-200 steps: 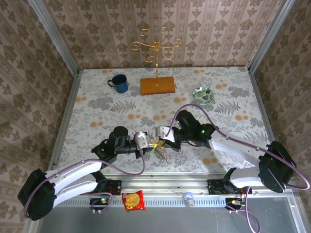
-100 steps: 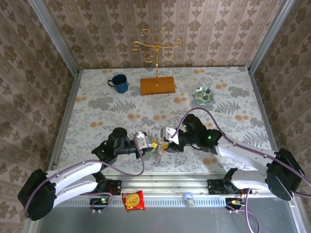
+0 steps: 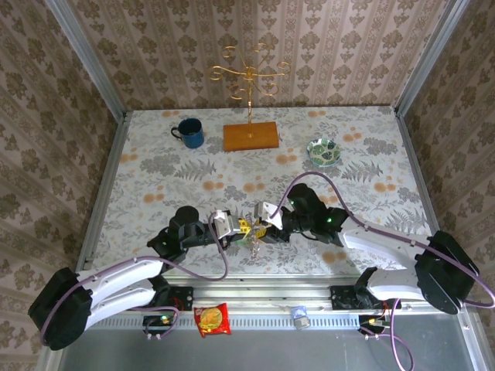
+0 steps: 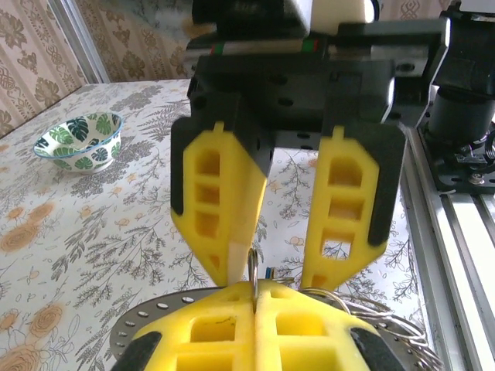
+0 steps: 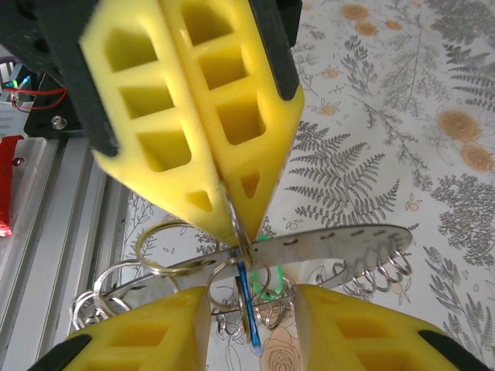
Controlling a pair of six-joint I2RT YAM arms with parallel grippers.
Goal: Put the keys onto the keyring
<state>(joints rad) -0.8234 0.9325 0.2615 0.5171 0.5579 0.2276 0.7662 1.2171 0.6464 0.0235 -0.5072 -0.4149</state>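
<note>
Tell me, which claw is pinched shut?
The left gripper: its yellow fingers press together on a thin wire ring, while the right gripper stands open.

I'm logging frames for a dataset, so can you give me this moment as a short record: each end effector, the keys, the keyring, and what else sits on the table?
left end effector: shut on a thin split ring
right end effector: open, facing the left one, fingers apart around the keys
keyring: flat perforated metal disc carrying wire rings, just below the left fingertips
keys: blue key and green key beside the disc
far side of table: blue mug, gold stand, leaf-patterned bowl
</note>
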